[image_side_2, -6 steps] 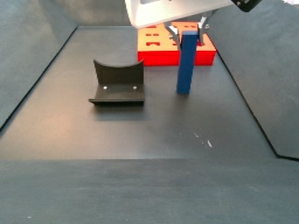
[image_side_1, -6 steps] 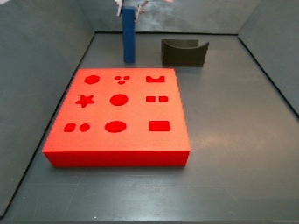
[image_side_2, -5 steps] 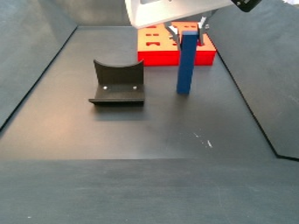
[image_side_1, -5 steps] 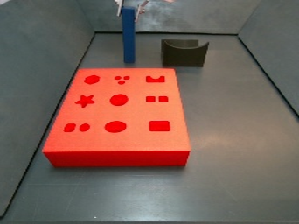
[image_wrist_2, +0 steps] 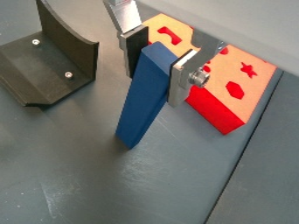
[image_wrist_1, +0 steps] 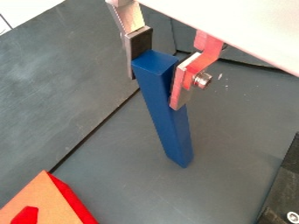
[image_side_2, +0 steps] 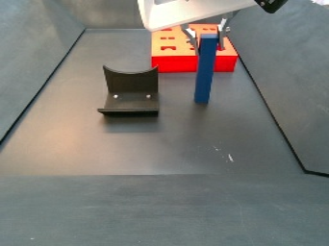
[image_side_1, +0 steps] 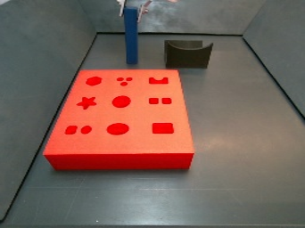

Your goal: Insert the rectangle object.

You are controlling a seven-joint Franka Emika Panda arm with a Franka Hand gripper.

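Side view: nothing's budged since the last frame.
Gripper (image_wrist_1: 162,63) still clamps the upright blue bar (image_wrist_1: 163,114) on the floor (image_wrist_1: 70,96).

Hung low over the floor, gripper (image_wrist_1: 162,63) pointed down at a slight tilt — silver finger plates (image_wrist_2: 184,77) and dark pads (image_wrist_1: 139,44) pressed flat against opposite faces of the upright blue bar (image_wrist_1: 165,114), near its top end. Seen in just one of the side views with the white wrist housing (image_side_2: 180,12) above and to the left of the bar.
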